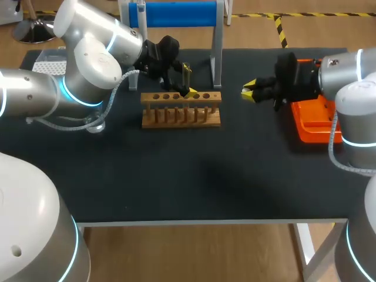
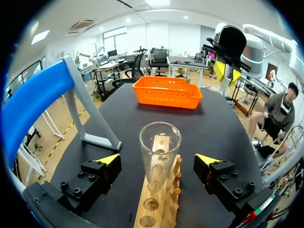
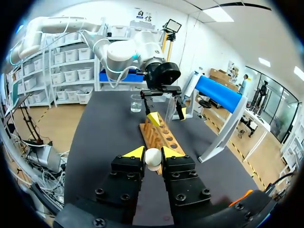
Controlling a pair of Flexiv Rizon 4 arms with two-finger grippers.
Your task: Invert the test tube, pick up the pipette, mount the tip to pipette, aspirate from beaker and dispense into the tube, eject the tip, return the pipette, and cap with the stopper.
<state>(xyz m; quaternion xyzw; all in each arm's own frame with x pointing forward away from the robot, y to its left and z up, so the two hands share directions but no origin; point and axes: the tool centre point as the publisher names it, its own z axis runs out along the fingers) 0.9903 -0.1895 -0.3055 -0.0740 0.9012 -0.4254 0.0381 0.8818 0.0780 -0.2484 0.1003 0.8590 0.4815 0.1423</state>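
Test tube (image 2: pixel 160 156): clear glass, upright in a hole of the wooden rack (image 2: pixel 156 211), open mouth up. It stands between the two fingers (image 2: pixel 109 159) of the left gripper (image 2: pixel 158 159). The yellow tips sit well out to either side at about the height of the lower part of the tube that shows above the rack, neither one touching the glass. The left gripper's jaws are spread wide and hold nothing.

Stopper (image 3: pixel 153 158): small, white, rounded. It is pinched between the yellow tips of the right gripper (image 3: pixel 152 152), with both tips against it from opposite sides.

Left arm: enters from the left with its elbow bent. Its wrist is over the rack, near the rack's middle in the head view, and its fingers straddle the tube.

Right arm: enters from the right and passes over the orange basket (image 1: pixel 317 123). Its gripper points toward the rack and is off the rack's right end, apart from it. The rack lies straight ahead of its fingers.

Surroundings: the rack is on the dark table (image 1: pixel 188 176), in front of a stand with a blue bar (image 1: pixel 176 13). A clear beaker (image 3: pixel 136 103) is on the table beyond the rack's far end, as seen from the right wrist.
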